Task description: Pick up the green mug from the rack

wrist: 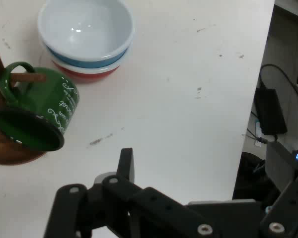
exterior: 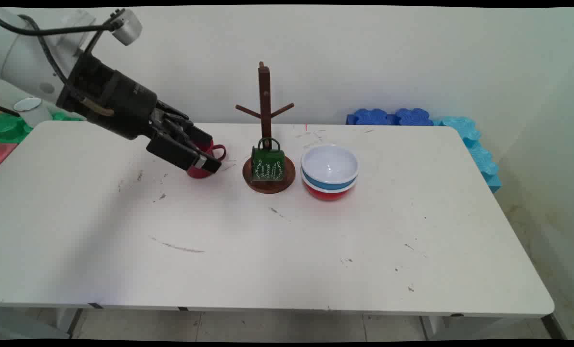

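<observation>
- I see my gripper (exterior: pixel 209 163) low beside the red mug (exterior: pixel 201 169), toward the table's (exterior: pixel 287 250) back edge.
- Its jaws are open.
- A green mug (exterior: pixel 267 164) hangs on the wooden mug tree (exterior: pixel 266 130).

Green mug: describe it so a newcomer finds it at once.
Mid-table stands a wooden mug tree. The green mug hangs by its handle on a low peg over the round base, between the red mug and the bowls. Only it carries white lettering.

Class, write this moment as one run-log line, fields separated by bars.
gripper: at red mug, fingers open | green mug: hanging on wooden mug stand | bowls: stacked right of stand | table: white
</observation>
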Controlling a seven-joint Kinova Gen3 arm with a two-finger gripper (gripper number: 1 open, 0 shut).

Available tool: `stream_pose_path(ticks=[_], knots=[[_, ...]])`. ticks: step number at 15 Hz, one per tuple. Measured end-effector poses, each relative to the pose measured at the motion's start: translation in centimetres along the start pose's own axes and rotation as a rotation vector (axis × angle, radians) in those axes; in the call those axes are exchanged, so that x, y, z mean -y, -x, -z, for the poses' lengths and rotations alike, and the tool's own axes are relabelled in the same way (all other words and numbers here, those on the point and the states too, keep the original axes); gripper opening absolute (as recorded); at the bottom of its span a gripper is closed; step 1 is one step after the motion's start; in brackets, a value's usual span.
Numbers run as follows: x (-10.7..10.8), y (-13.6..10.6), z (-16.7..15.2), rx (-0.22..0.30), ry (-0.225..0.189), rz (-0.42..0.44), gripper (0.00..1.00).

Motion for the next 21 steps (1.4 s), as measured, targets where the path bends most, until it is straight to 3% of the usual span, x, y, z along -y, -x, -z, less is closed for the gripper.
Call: stream_pose_path(ticks=[10,21], knots=[[2.2,0.9,-1.1,0.001,-0.039,0.021,1.00],[6.5,2.7,-6.0,-0.027,-0.089,0.074,1.00]])
